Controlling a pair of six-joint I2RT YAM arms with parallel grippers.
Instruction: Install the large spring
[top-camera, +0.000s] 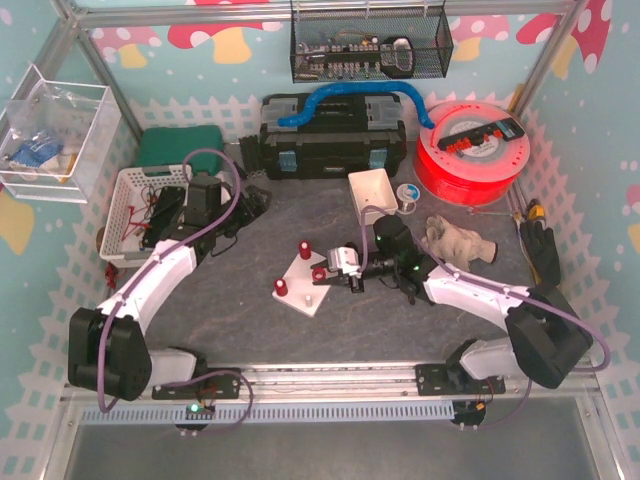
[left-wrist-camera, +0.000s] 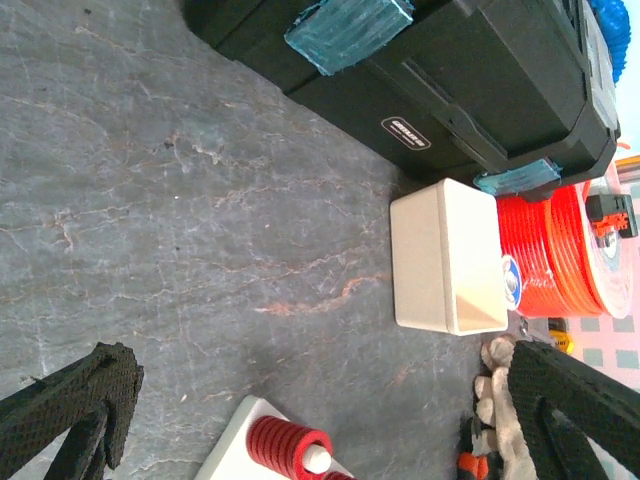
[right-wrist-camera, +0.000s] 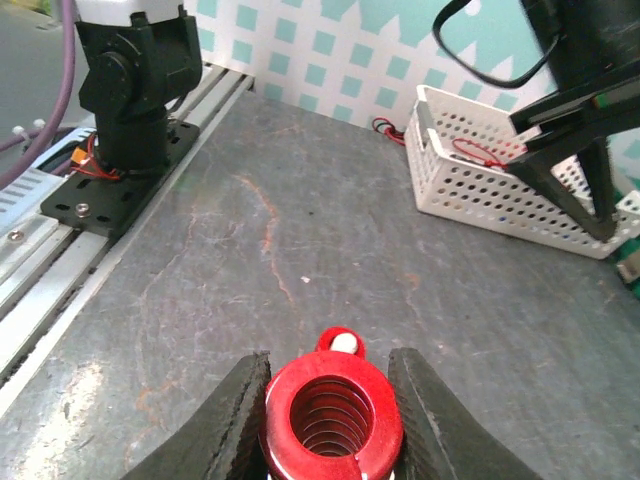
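The large red spring (right-wrist-camera: 332, 412) stands upright between my right gripper's (right-wrist-camera: 330, 362) fingers, its open end toward the camera; the gripper is shut on it. Just beyond it a small red spring (right-wrist-camera: 341, 343) sits on a white peg. In the top view the right gripper (top-camera: 333, 270) holds the large spring (top-camera: 319, 274) at the right edge of the white peg plate (top-camera: 297, 296), which carries two other red springs (top-camera: 303, 248). My left gripper (left-wrist-camera: 318, 385) hangs wide open with nothing in it, above the table behind the plate, and a peg's red spring (left-wrist-camera: 288, 446) shows below it.
A white perforated basket (top-camera: 132, 210) stands at the left. At the back are a black toolbox (top-camera: 330, 140) and an orange filament spool (top-camera: 470, 150). A white box (top-camera: 372, 190) and a pair of gloves (top-camera: 455, 240) lie behind the right arm.
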